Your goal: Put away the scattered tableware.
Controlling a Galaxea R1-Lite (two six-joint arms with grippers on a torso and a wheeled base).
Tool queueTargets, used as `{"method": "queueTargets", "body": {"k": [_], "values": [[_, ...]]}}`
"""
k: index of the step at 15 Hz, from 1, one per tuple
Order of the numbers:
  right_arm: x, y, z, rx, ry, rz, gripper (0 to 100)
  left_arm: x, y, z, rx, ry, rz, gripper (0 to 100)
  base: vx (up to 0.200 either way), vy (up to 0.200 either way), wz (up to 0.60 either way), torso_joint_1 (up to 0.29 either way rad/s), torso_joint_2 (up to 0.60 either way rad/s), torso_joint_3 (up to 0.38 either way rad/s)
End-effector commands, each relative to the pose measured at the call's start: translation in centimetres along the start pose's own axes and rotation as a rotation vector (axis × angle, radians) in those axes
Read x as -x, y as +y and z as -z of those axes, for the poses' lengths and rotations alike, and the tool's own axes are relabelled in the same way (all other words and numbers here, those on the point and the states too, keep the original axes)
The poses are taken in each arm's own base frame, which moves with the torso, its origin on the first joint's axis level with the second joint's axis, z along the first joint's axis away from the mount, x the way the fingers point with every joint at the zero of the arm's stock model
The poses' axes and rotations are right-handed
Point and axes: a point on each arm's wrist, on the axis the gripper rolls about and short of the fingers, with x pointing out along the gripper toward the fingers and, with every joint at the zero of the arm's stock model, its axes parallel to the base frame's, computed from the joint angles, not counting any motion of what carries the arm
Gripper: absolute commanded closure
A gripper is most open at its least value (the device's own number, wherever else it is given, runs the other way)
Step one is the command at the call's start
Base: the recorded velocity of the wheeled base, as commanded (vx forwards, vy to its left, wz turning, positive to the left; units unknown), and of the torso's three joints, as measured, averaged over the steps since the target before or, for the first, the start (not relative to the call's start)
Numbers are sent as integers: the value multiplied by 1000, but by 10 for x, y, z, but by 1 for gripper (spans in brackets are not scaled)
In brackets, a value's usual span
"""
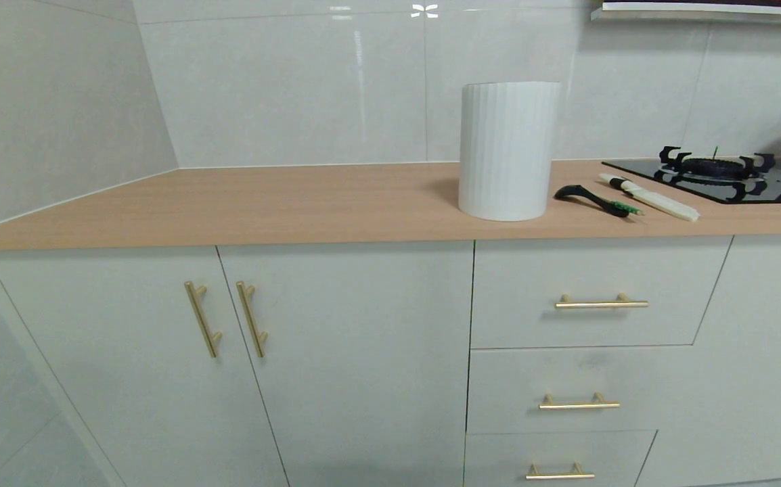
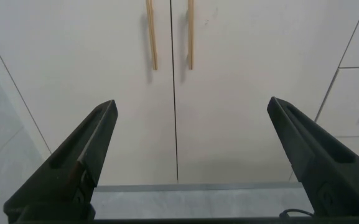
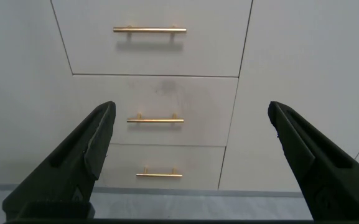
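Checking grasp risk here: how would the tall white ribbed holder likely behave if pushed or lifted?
The white ribbed holder stands upright on the countertop, taller than wide, so a high push might tip it. It looks rigid, perhaps ceramic, so likely breakable. Its ribs may aid grip.

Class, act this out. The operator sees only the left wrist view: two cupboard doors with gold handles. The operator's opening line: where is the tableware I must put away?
Observer: On the wooden countertop, right of a white ribbed holder, lie a black-handled utensil and a white utensil.
Operator: Do they touch the holder?
Observer: No, both lie apart from it, between it and the black gas hob.
Operator: And the right hand?
Observer: Open, facing the three drawers under that spot.
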Motion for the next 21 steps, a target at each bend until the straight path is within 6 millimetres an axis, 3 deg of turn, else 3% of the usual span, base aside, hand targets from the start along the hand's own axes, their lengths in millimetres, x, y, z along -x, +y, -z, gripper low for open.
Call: {"method": "queueTargets", "body": {"k": [1, 11, 13, 14, 17, 18, 20, 21], "values": [[0, 0, 0, -2, 1, 2, 0, 0, 0, 0, 0, 1, 0, 0, 0, 0, 0, 0, 0, 0], [0, 0, -2, -28, -9, 16, 0, 0, 0, 0, 0, 1, 0, 0, 0, 0, 0, 0, 0, 0], [8, -1, -43, -80, -104, -20, 0, 0, 0, 0, 0, 1, 0, 0, 0, 0, 0, 0, 0, 0], [6, -2, -51, -90, -86, -38, 0, 0, 0, 0, 0, 1, 0, 0, 0, 0, 0, 0, 0, 0], [-34, 0, -63, -94, 191, -168, 0, 0, 0, 0, 0, 1, 0, 0, 0, 0, 0, 0, 0, 0], [-59, 2, -65, -96, 348, -169, 0, 0, 0, 0, 0, 1, 0, 0, 0, 0, 0, 0, 0, 0], [-86, 4, -66, -93, 492, -172, 0, 0, 0, 0, 0, 1, 0, 0, 0, 0, 0, 0, 0, 0], [-111, 6, -66, -92, 604, -177, 0, 0, 0, 0, 0, 1, 0, 0, 0, 0, 0, 0, 0, 0]]}}
